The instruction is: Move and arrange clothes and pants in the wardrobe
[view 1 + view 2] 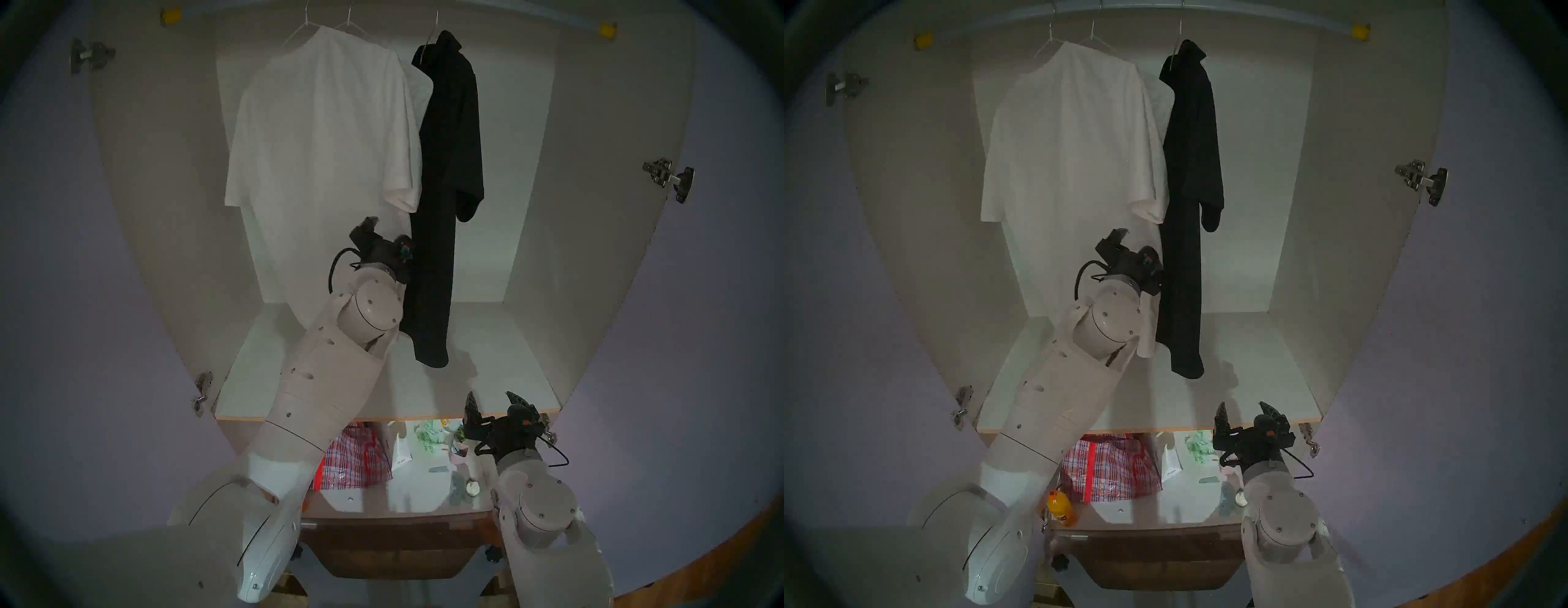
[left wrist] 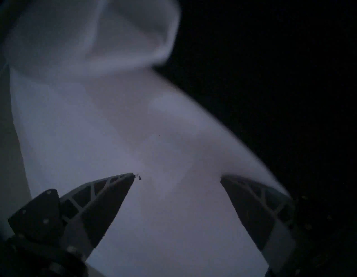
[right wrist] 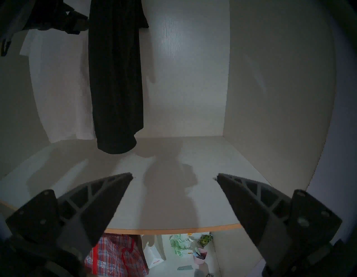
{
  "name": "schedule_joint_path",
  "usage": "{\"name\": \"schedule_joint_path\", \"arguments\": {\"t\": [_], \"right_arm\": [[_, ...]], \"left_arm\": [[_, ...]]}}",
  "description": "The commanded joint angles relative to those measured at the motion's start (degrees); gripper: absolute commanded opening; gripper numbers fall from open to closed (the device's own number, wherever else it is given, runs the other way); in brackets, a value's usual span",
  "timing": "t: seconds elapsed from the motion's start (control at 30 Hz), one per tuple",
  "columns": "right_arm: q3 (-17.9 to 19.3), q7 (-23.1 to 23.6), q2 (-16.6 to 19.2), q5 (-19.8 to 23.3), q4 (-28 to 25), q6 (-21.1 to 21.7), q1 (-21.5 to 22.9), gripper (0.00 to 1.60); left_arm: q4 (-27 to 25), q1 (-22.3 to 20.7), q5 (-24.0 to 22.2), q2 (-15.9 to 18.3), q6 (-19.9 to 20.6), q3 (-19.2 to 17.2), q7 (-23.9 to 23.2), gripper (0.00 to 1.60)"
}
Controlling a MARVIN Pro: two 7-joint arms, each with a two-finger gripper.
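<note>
The wardrobe's rail [image 1: 509,18] carries three wire hangers. A large white short-sleeved shirt [image 1: 322,140] hangs left of centre. Only a strip of a second white garment [image 1: 421,91] shows behind it. A long black collared garment [image 1: 445,191] hangs to the right, its hem just above the shelf [image 1: 500,361]. My left gripper [image 1: 384,235] is open at the white shirt's lower right, beside the black garment. In the left wrist view it [image 2: 176,176] faces white cloth [image 2: 96,125], with nothing gripped. My right gripper [image 1: 494,403] is open and empty over the shelf's wood front edge [image 3: 173,230].
Pale lilac doors [image 1: 63,254] [image 1: 721,297] stand open on both sides, with steel hinges [image 1: 668,178]. Below the shelf sit a red plaid bag [image 1: 354,460], a white bag [image 1: 401,454], a pink cup [image 1: 460,452] and an orange bottle [image 1: 1062,507].
</note>
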Motion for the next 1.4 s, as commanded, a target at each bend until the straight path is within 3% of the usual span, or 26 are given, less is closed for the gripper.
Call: {"name": "schedule_joint_path", "arguments": {"t": [0.0, 0.2, 0.3, 0.47, 0.53, 0.67, 0.77, 0.97, 1.07, 1.1, 1.13, 1.37], "right_arm": [[-0.1, 0.0, -0.2, 0.1, -1.5, -0.3, 0.5, 1.6], [-0.1, 0.0, -0.2, 0.1, -1.5, -0.3, 0.5, 1.6], [-0.1, 0.0, -0.2, 0.1, -1.5, -0.3, 0.5, 1.6], [-0.1, 0.0, -0.2, 0.1, -1.5, -0.3, 0.5, 1.6], [-0.1, 0.0, -0.2, 0.1, -1.5, -0.3, 0.5, 1.6], [-0.1, 0.0, -0.2, 0.1, -1.4, -0.3, 0.6, 1.6], [-0.1, 0.0, -0.2, 0.1, -1.4, -0.3, 0.6, 1.6], [-0.1, 0.1, -0.2, 0.1, -1.5, -0.3, 0.5, 1.6], [-0.1, 0.1, -0.2, 0.1, -1.5, -0.3, 0.5, 1.6], [-0.1, 0.1, -0.2, 0.1, -1.5, -0.3, 0.5, 1.6], [-0.1, 0.1, -0.2, 0.1, -1.5, -0.3, 0.5, 1.6], [-0.1, 0.1, -0.3, 0.1, -1.5, -0.3, 0.5, 1.6]], "left_arm": [[-3.1, -1.4, -0.4, -1.3, -0.5, 1.7, -1.1, 1.6], [-1.6, -2.3, -0.4, -2.8, 1.4, 2.3, 1.1, 1.6], [-3.4, -0.9, 1.6, -0.6, 1.3, 2.3, 3.0, 1.6], [-11.6, 4.4, -0.3, 6.2, -1.0, 2.3, -0.8, 1.6], [-15.1, 7.0, 1.4, 9.0, -3.2, 2.5, 1.3, 1.6], [-22.7, 12.5, -0.1, 12.5, -5.3, -0.4, 3.3, 1.6], [-28.8, 17.1, -3.7, 15.8, -5.9, -3.0, -0.4, 1.6], [-39.1, 24.4, -6.1, 22.2, -1.6, -9.4, -4.5, 1.6], [-37.7, 24.1, -0.2, 23.3, 0.7, -9.7, -1.3, 1.6], [-37.7, 24.1, -0.2, 23.3, 0.7, -9.7, -1.3, 1.6], [-35.7, 23.1, 5.5, 24.6, 0.4, -8.4, 1.8, 1.6], [-25.1, 16.8, 11.8, 22.0, 4.1, -4.3, 9.9, 1.6]]}}
